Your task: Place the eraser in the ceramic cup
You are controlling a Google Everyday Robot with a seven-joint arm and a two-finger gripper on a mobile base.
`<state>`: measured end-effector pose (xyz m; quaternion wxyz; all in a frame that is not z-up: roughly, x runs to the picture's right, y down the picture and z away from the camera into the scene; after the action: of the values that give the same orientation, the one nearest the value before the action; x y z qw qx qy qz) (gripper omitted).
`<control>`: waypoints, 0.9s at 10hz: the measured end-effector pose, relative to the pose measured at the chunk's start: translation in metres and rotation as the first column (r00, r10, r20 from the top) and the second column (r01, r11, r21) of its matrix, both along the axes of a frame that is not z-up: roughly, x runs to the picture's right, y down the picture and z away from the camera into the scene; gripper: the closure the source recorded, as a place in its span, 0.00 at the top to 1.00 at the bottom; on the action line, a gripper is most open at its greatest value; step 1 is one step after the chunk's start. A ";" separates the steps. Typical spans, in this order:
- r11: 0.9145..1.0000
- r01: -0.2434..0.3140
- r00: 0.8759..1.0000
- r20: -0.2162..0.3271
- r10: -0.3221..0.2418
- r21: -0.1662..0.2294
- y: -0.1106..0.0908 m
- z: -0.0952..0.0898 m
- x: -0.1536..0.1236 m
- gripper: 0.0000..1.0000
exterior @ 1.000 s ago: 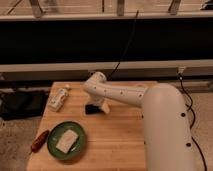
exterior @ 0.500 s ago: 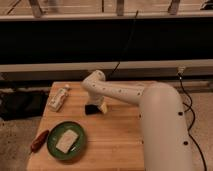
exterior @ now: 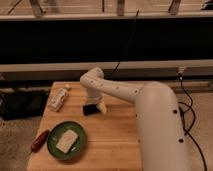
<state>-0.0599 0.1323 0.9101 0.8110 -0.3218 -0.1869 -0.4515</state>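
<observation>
My gripper (exterior: 95,107) hangs at the end of the white arm (exterior: 120,90), low over the middle of the wooden table (exterior: 110,145). A small black block (exterior: 89,109) and a cream piece (exterior: 102,106) show at its tip; I cannot tell which is gripper and which is an object. A pale rectangular block (exterior: 66,140) that may be the eraser lies on a green plate (exterior: 54,148) at the front left. No ceramic cup is in view.
A white packet (exterior: 58,98) lies at the table's back left. A red object (exterior: 39,141) lies at the left edge beside the plate. The arm's thick white body (exterior: 160,130) covers the table's right side. A black cable (exterior: 187,115) runs along the floor at right.
The gripper tip has shifted very slightly left over the table. The plate, packet and red object have not moved.
</observation>
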 end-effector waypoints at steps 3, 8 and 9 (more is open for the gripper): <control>1.000 -0.018 1.000 0.014 0.018 -0.011 0.007 0.000 -0.003 0.57; 0.998 -0.068 0.996 0.060 0.068 -0.007 -0.005 -0.017 -0.001 0.07; 0.996 -0.084 0.994 0.070 0.084 -0.003 -0.015 -0.020 0.002 0.02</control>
<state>-0.0577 0.1175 0.8904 0.8222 -0.2976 -0.2284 -0.4281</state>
